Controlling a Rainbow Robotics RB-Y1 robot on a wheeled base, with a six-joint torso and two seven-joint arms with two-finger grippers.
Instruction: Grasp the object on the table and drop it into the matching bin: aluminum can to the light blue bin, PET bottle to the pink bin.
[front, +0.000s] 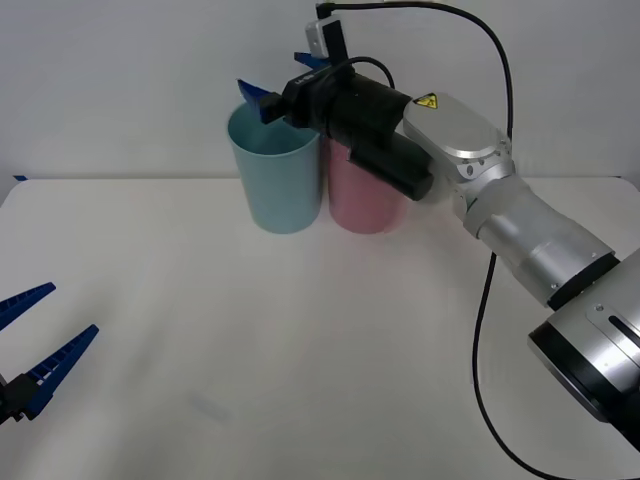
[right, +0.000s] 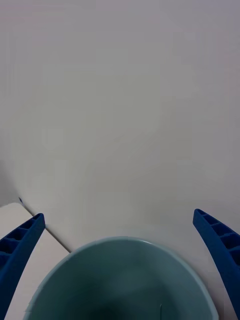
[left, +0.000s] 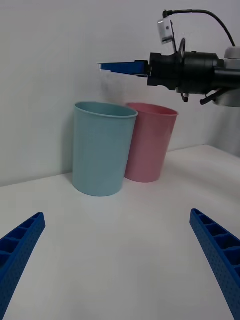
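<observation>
Hovering Over the Light Blue Bin

Nearest, well short of the light blue bin (front: 275, 170), the left gripper (front: 30, 345) waited, fingers spread. Just above the bin's rim, the right gripper (front: 285, 85) hung, fingers spread, empty. Touching it stood the pink bin (front: 360, 195). No can was visible.

Smooth matt plastic light blue bin (front: 274, 178) and pink bin (front: 362, 205); matt white table (front: 300, 350).

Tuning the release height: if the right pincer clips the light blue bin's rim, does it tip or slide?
Probably tips before it slides: the light blue bin is tall and tapers to a narrower base. It looks like thin, light plastic, so a small nudge could move it. The pink bin stands close on one side and may brace it. The right pincer is open over the rim.
</observation>
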